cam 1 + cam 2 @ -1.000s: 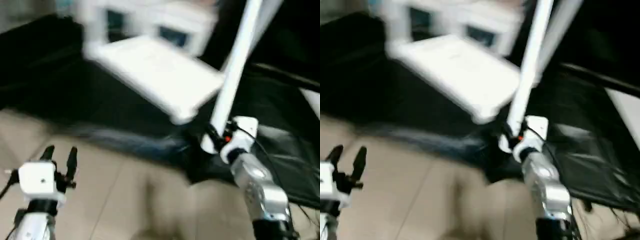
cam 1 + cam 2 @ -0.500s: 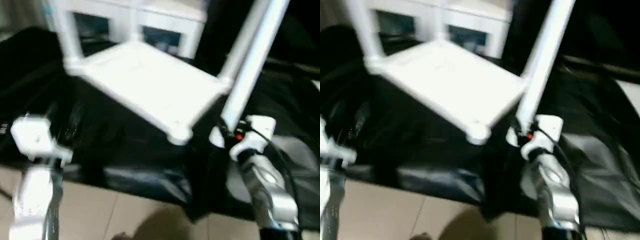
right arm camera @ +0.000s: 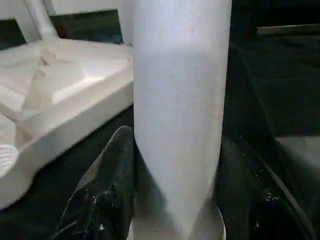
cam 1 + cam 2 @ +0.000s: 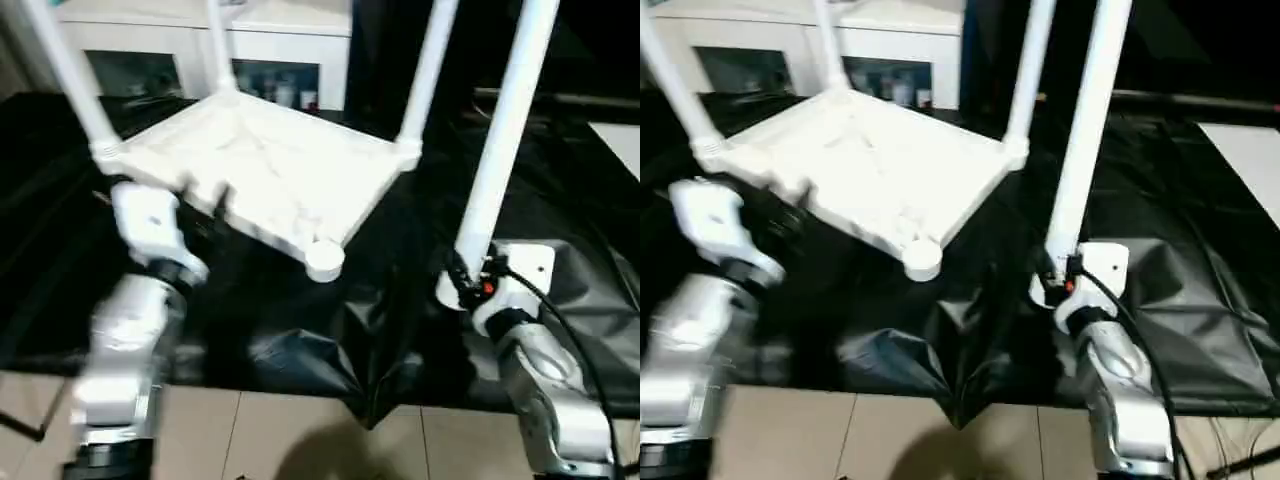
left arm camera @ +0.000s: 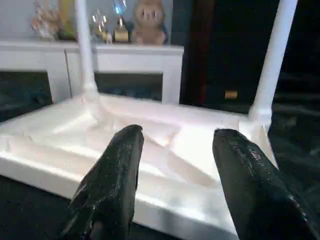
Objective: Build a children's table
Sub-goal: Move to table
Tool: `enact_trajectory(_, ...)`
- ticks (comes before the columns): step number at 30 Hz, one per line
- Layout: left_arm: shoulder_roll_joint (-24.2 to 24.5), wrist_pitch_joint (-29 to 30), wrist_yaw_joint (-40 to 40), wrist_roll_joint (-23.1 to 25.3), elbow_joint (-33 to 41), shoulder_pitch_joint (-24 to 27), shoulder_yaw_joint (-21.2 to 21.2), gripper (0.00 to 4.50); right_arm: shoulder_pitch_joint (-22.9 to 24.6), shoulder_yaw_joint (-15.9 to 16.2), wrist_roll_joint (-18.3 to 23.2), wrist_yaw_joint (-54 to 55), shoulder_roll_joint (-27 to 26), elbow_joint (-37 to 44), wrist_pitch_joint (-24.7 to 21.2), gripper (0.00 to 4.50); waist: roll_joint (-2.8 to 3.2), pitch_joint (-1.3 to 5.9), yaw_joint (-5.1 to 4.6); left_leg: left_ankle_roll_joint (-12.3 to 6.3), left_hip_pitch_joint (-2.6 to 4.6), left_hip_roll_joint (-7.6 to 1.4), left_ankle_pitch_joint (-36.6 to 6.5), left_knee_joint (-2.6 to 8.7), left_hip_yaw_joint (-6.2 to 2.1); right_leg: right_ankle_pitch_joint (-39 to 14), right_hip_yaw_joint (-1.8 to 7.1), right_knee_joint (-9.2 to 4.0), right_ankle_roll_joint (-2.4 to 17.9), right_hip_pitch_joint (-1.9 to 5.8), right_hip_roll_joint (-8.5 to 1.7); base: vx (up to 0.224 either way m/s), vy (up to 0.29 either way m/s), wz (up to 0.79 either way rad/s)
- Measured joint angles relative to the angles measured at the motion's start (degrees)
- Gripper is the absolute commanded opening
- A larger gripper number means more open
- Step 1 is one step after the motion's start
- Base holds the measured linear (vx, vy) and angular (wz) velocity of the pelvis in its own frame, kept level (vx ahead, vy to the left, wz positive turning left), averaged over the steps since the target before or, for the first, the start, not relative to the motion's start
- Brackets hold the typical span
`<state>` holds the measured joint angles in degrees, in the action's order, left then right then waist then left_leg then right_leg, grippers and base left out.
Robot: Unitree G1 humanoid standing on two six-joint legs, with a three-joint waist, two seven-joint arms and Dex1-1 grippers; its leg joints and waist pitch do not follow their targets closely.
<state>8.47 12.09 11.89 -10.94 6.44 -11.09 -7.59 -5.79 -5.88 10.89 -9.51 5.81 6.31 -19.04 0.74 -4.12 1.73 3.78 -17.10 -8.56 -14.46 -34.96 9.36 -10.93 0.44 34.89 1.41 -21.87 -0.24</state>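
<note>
Fingers of the left gripper point(image 5: 172, 150) stand apart with nothing between them, reaching toward the near-left edge of the tabletop point(image 4: 255, 180), which lies upside down on a surface draped in black sheeting point(image 4: 300, 340). Three legs already stand in their corner sockets: one at the left corner point(image 4: 70, 70), one at the far corner point(image 4: 218, 45), one at the right corner point(image 4: 428, 60). The near corner socket point(image 4: 324, 259) is empty, close to the front edge of the sheeting.

On the right, the right gripper point(image 3: 172, 165) has its fingers clenched on the fourth leg point(image 4: 505, 130), low on the tube, holding it roughly upright and well to the right of the empty socket.

To do this step well, I would steady the tabletop with the left fingers on its rim, then carry the leg's lower end over the open socket, keep it upright, and press straight down; a tilted entry would likely jam or shove the top across the slick sheeting.

Beyond the far edge stands a white cabinet point(image 4: 200, 50) with glass doors. The leg at the right corner rises close to the held one and could be knocked during the move; rumpled folds of sheeting lie under the near socket.
</note>
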Motion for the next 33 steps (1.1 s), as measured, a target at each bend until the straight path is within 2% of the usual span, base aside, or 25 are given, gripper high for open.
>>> enact_trajectory(1, 0.07, 0.0, -0.24, -0.07, -0.69, 0.04, -0.6, 2.57, -0.1, 0.68, -0.03, -0.27, 0.01, 0.15, -0.55, 1.86, 0.1, -0.15, -0.03, 0.13, 1.06, -0.14, -0.48, 0.27, 0.5, -0.41, 0.18, -0.01, 0.11, 0.05, 0.09, 0.038, -0.001, -0.44)
enact_trajectory(2, 0.19, 0.0, -0.38, -0.13, -1.3, 0.02, -1.44, 2.57, -0.17, 1.42, -0.03, -0.52, 0.01, 0.27, -0.8, 1.86, 0.14, -0.23, -0.08, 0.35, 2.18, -0.27, -1.0, 0.57, 1.0, -0.64, 0.17, 0.0, 0.29, 0.52, 0.04, 0.069, 0.0, -0.56)
enact_trajectory(3, 0.38, -0.03, -0.54, -0.25, -1.79, -0.02, -2.31, 2.57, -0.33, 2.27, -0.07, -0.91, 0.01, 0.32, -0.87, 1.86, 0.27, -0.3, -0.16, 0.59, 3.49, -0.41, -1.73, 0.79, 1.17, -1.14, -0.37, 0.13, 0.71, 1.04, -0.2, 0.069, 0.0, -0.56)
enact_trajectory(4, 0.89, -0.08, -0.71, -0.27, -2.41, -0.35, -2.86, 2.57, -0.43, 2.63, -0.08, -0.99, 0.04, 0.36, -0.87, 1.86, 0.26, -0.23, -0.47, 0.71, 3.78, -0.3, -2.09, 0.85, 0.69, -1.28, -1.56, 0.17, 0.74, 1.78, -0.93, 0.109, 0.011, -0.58)
enact_trajectory(5, 1.8, -0.33, -0.77, -0.07, -3.2, -0.79, -2.89, 2.57, -0.56, 2.78, -0.11, -0.98, 0.14, 0.35, -0.91, 1.86, 0.25, -0.23, -0.54, 0.66, 3.79, -0.25, -2.32, 0.82, 0.03, -1.46, -2.43, -0.01, 0.7, 2.16, -1.06, 0.126, 0.003, -0.29)
enact_trajectory(7, 2.28, -1.25, -0.01, 0.01, -4.52, -1.55, -2.09, 2.57, -0.62, 2.63, -0.49, -0.99, 1.24, 0.36, -1.08, 1.86, 0.17, -0.03, -0.79, -1.63, 3.15, 0.58, -3.26, -0.25, -1.58, -1.66, -2.55, -0.47, 0.81, 2.47, -0.67, 0.134, 0.0, -0.18)
enact_trajectory(8, 2.38, -1.28, 0.42, 0.08, -4.77, -2.05, -1.42, 2.57, -0.7, 2.21, -0.56, -1.08, 1.93, 0.32, -1.4, 1.86, 0.27, 0.01, -0.73, -2.69, 1.69, 0.96, -3.59, -2.08, -2.5, -1.86, -2.48, -0.52, 0.79, 2.51, -0.48, 0.131, 0.014, 0.03)
enact_trajectory(9, 2.71, -1.27, 0.91, 0.08, -4.89, -2.22, -1.12, 2.57, -1.15, 1.95, -0.65, -1.68, 2.67, 0.13, -2.09, 1.86, 0.49, 0.08, -0.25, -2.98, -0.03, 1.28, -3.62, -3.71, -3.27, -2.19, -2.09, -0.69, 0.74, 2.98, 0.06, 0.131, 0.014, 0.03)
enact_trajectory(10, 3.43, -1.16, 1.26, 0.05, -4.92, -2.33, -1.21, 2.57, -1.68, 2.08, -0.62, -2.55, 2.87, 0.13, -2.41, 1.86, 1.03, 0.19, 0.16, -3.2, -1.18, 1.27, -3.44, -3.37, -3.67, -2.47, -2.22, -0.91, 0.66, 3.5, 0.65, 0.124, 0.047, 0.06)
enact_trajectory(11, 4.36, -1.13, 1.71, -0.19, -4.92, -2.58, -1.62, 2.57, -2.69, 2.36, -0.36, -3.57, 3.03, 0.14, -2.97, 1.86, 1.7, 0.19, 0.42, -2.66, -2.06, 1.02, -2.18, -2.52, -3.99, -2.79, -2.79, -0.87, 0.84, 4.09, 1.21, 0.173, 0.071, -0.09)
enact_trajectory(12, 5.36, -0.33, 3.12, -2.0, -4.84, -2.86, -3.13, 2.57, -4.32, 3.15, 1.37, -6.03, 3.07, 0.16, -4.17, 1.86, 1.84, 0.23, 0.31, -2.13, -1.6, 0.75, -1.63, -2.54, -4.44, -3.63, -3.4, -0.61, 0.8, 4.58, 1.01, 0.173, 0.071, -0.09)
enact_trajectory(13, 6.3, 0.67, 4.34, -3.46, -4.83, -3.75, -4.46, 2.57, -6.12, 4.57, 3.04, -8.42, 3.17, 0.48, -5.18, 1.86, 1.8, 0.3, -0.13, -2.47, -1.41, 1.15, -1.88, -2.37, -4.68, -4.64, -3.96, 0.84, 1.57, 3.79, 0.36, 0.209, 0.061, -0.06)
enact_trajectory(14, 6.83, 1.41, 5.23, -4.58, -4.71, -4.99, -5.45, 2.57, -7.71, 5.63, 4.26, -10.2, 3.23, 1.03, -5.82, 1.86, 1.28, 0.61, -0.19, -2.82, -1.46, 1.55, -2.11, -2.33, -4.67, -5.11, -4.17, 4.08, 2.13, 2.26, -0.52, 0.174, 0.049, 0.11)
enact_trajectory(15, 6.85, 2.25, 6.48, -5.69, -3.98, -6.26, -5.54, 2.57, -8.54, 5.93, 6.2, -12.14, 3.31, 2.46, -6.65, 1.86, 1.29, 0.97, -0.01, -2.89, -1.66, 1.96, -2.2, -2.67, -4.84, -4.29, -3.9, 6.65, 0.95, 0.47, -1.55, 0.174, 0.049, 0.11)
enact_trajectory(16, 6.85, 3.35, 8.1, -7.28, -3.32, -7.44, -5.44, 2.57, -9.33, 5.81, 8.6, -14.11, 3.67, 2.91, -7.72, 1.86, 0.87, 1.29, 0.26, -2.87, -1.86, 2.56, -2.37, -3.02, -4.89, -2.82, -3.06, 5.92, -1.05, -0.85, -2.7, 0.062, 0.074, 0.05)
enact_trajectory(17, 6.77, 4.21, 9.38, -8.56, -2.81, -8.51, -5.26, 2.73, -10.22, 5.84, 10.28, -15.76, 4.04, 3.13, -8.54, 1.86, 0.12, 1.65, 0.26, -2.69, -2.08, 3.61, -2.62, -3.33, -4.93, -1.19, -1.86, 4.11, -2.51, -2.32, -4.23, 0.0, 0.0, 0.0)
enact_trajectory(18, 6.55, 7.23, 11.61, -12.22, -2.68, -10.16, -5.19, 2.73, -10.76, 5.41, 13.34, -18.19, 4.77, 3.52, -10.2, 1.86, -1.15, 1.73, 0.17, -2.56, -2.26, 5.1, -2.7, -3.82, -4.93, -0.43, -0.49, 2.08, -3.96, -3.06, -5.42, -0.055, 0.073, 0.02)
enact_trajectory(19, 6.13, 11.12, 14.23, -16.11, -2.65, -12.4, -4.19, 2.83, -11.08, 4.89, 16.37, -21.11, 6.6, 4.06, -11.91, 1.86, -1.52, 1.61, -0.02, -2.63, -2.89, 5.57, -2.78, -4.19, -4.68, -0.19, 0.74, 3.06, -4.49, -3.71, -6.16, -0.049, 0.031, 0.28)
enact_trajectory(20, 5.75, 13.56, 15.92, -18.02, -2.59, -13.75, -2.4, 2.93, -11.1, 4.08, 17.69, -22.44, 7.55, 4.25, -12.81, 1.86, -1.54, 1.6, 0.14, -2.7, -3.25, 5.05, -2.82, -4.04, -4.2, -0.25, 0.89, 2.86, -4.4, -3.64, -5.92, -0.062, 0.001, 0.29)
enact_trajectory(21, 5.44, 16.92, 18.2, -20.87, -2.66, -15.24, -0.93, 3.03, -11.85, 3.34, 19.24, -24.12, 8.49, 4.24, -14.31, 1.86, -1.47, 1.62, 0.28, -2.7, -3.44, 4.41, -2.86, -3.49, -4.19, 0.16, 0.58, 2.17, -4.07, -3.53, -5.39, -0.019, -0.022, 0.27)
enact_trajectory(24, 3.96, 24.06, 20.67, -27.51, -4.47, -18.72, -0.88, 3.29, -14.29, 3.23, 22.48, -27.61, 9.01, 4.52, -17.29, 1.86, -1.45, 1.59, 0.45, -1.56, -3.74, 2.95, -2.21, -3.4, -3.84, 0.96, -0.36, 0.99, -1.86, -3.24, -4.4, -0.06, -0.04, 0.02)
enact_trajectory(26, 2.47, 27.55, 21.93, -31.1, -6.63, -21.69, -1.56, 3.35, -15.45, 3.23, 23.85, -29.08, 9.34, 4.83, -18.88, 1.86, -1.48, 1.53, 0.48, -1.63, -3.43, 2.31, -1.94, -3.39, -3.5, 1.09, -0.91, 0.82, -1.07, -2.96, -4.4, -0.063, -0.047, 0.1)
enact_trajectory(30, 0.85, 32.38, 25.76, -36.23, -8.95, -27.16, -1.52, 3.77, -17.05, 3.15, 25.79, -30.68, 10.91, 4.79, -20.95, 1.86, -1.05, 1.08, 0.59, -0.81, -2.4, 0.45, -1.01, -3.18, -1.38, 1.01, -1.3, 0.74, -1.18, -1.83, -4.48, -0.084, -0.052, 0.13)
enact_trajectory(32, 0.99, 32.74, 27.93, -36.33, -10.11, -28.89, -0.96, 3.82, -16.99, 3.45, 26.36, -31.65, 12.14, 4.71, -21.89, 1.86, -0.84, 0.91, 0.44, -0.67, -2.22, 0.22, -0.89, -2.87, -1.05, 0.9, -1.32, 0.42, -1.37, -1.56, -4.48, -0.082, -0.025, 0.06)
enact_trajectory(33, 1.01, 33.24, 29.46, -36.8, -10.68, -29.64, -0.35, 4.05, -16.92, 4.18, 26.57, -32.53, 13.26, 4.65, -22.5, 1.86, -0.82, 0.9, 0.39, -0.65, -2.16, 0.22, -0.81, -2.48, -1.01, 0.89, -1.35, 0.06, -1.39, -1.51, -4.47, -0.079, -0.02, 0.03)
